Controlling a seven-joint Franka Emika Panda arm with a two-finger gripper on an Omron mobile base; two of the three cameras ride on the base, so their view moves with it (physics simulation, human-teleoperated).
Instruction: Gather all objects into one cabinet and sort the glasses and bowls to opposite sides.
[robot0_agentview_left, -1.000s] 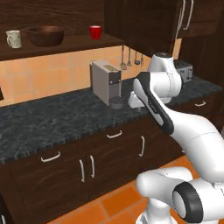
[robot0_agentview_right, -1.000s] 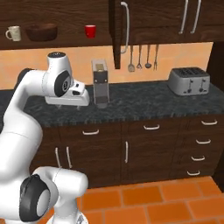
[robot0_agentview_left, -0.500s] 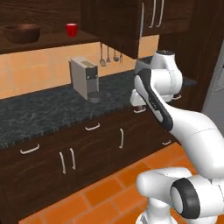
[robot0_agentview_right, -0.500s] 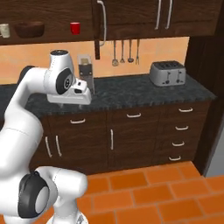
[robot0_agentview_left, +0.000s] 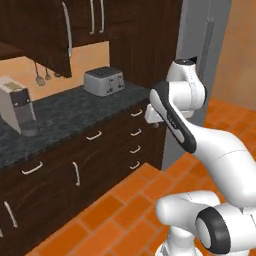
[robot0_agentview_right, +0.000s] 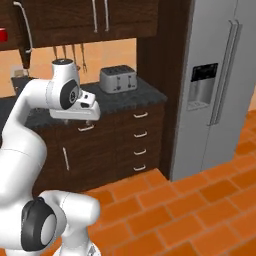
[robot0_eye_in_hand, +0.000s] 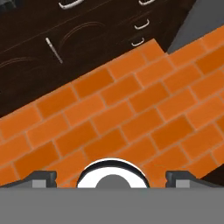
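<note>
Hanging wide open, claw (robot0_eye_in_hand: 111, 178); brick floor (robot0_eye_in_hand: 131, 109) below

Orange brick floor (robot0_agentview_right: 190, 200), dark speckled counter (robot0_agentview_left: 75, 112) with toaster (robot0_agentview_left: 103, 81), steel fridge (robot0_agentview_right: 220, 85) beside dark drawers (robot0_agentview_right: 142, 145).

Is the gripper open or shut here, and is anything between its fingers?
Open and empty. In the hand view the gripper has its two fingertips far apart, with orange brick floor beyond.

red cup (robot0_agentview_right: 2, 35) cut by left edge — coffee machine (robot0_agentview_right: 19, 82) behind arm
</note>
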